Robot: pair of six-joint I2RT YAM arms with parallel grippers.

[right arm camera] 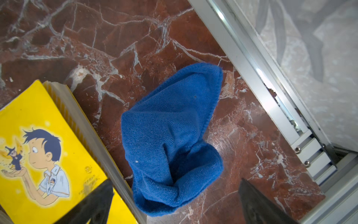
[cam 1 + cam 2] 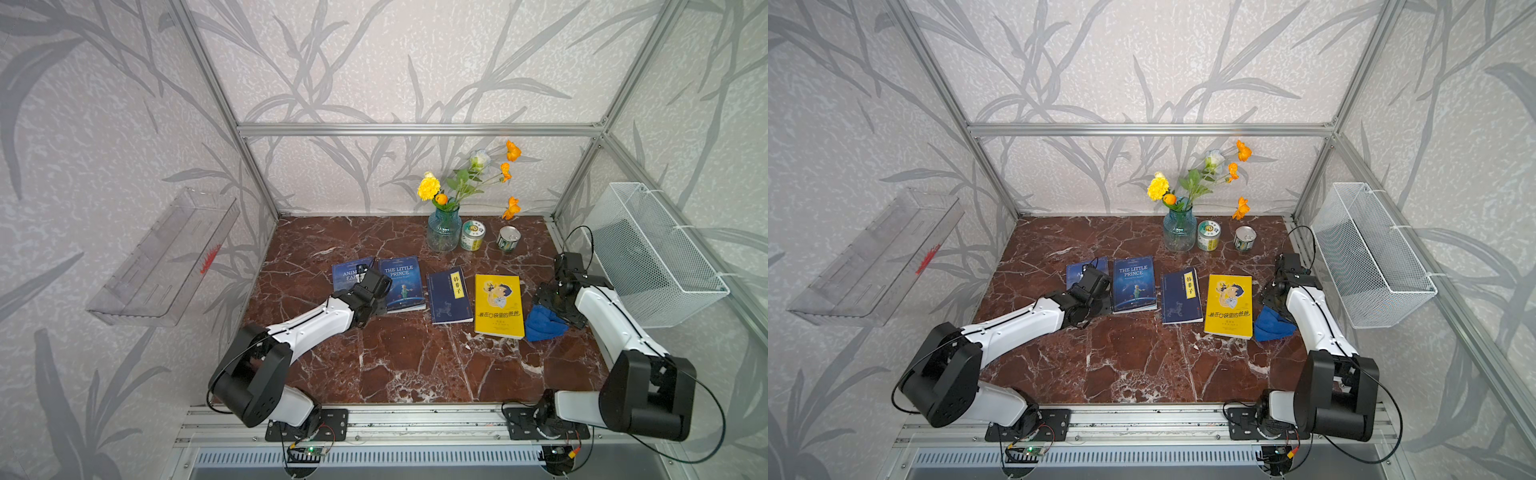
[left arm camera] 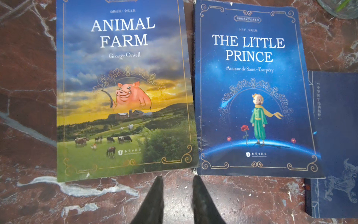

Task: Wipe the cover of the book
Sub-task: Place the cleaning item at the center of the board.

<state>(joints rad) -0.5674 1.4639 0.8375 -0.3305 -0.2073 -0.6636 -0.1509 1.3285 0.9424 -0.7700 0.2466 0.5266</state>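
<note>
Several books lie in a row on the marble table: Animal Farm (image 2: 348, 272) (image 3: 124, 87), The Little Prince (image 2: 401, 286) (image 3: 251, 87), a dark blue book (image 2: 451, 297) and a yellow book (image 2: 498, 305) (image 1: 38, 145). A crumpled blue cloth (image 2: 544, 324) (image 1: 170, 131) rests on the table just right of the yellow book. My right gripper (image 1: 176, 181) is open wide over the cloth, one finger over the yellow cover and the other over bare marble, neither touching it. My left gripper (image 3: 178, 177) stands slightly open and empty at the near edges of Animal Farm and The Little Prince.
At the back stand a glass vase of flowers (image 2: 444, 232) and two cans (image 2: 472, 235) (image 2: 508, 239). A white wire basket (image 2: 652, 257) hangs on the right wall and a clear shelf (image 2: 162, 257) on the left wall. The aluminium frame rail (image 1: 251, 77) runs close by the cloth.
</note>
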